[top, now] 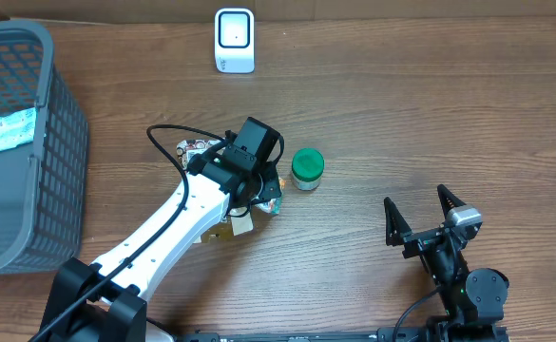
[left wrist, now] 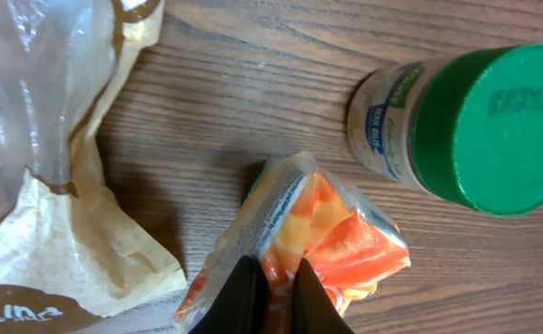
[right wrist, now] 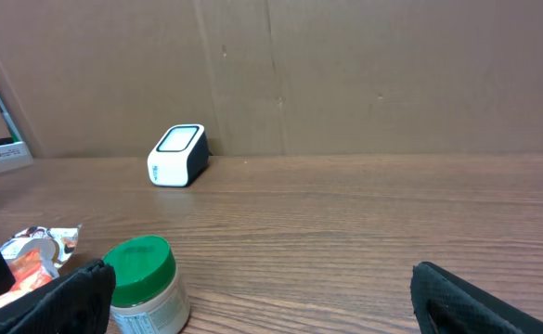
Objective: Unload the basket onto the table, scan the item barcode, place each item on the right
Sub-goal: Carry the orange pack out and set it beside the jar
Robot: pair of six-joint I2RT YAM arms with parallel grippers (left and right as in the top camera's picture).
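Pinched shut in the left gripper [left wrist: 276, 295], the packet [left wrist: 345, 232] is held beside the jar [left wrist: 466, 121]; carrying to the scanner [top: 234, 40] is not yet done. The right gripper [top: 414, 197] is spread wide, empty.

You've got one white scanner [top: 234, 40], one grey basket [top: 68, 142] and one pale packet [top: 11, 130] lying in that basket, so that's a single of each. Out on the wood you're looking at three loose goods: one green-lidded jar [top: 307, 169], one orange packet [left wrist: 327, 232] and one paper bag [left wrist: 76, 241] with a clear window. And you have two arms on show, a left arm [top: 163, 228] and a right arm [top: 449, 258], so count two there.
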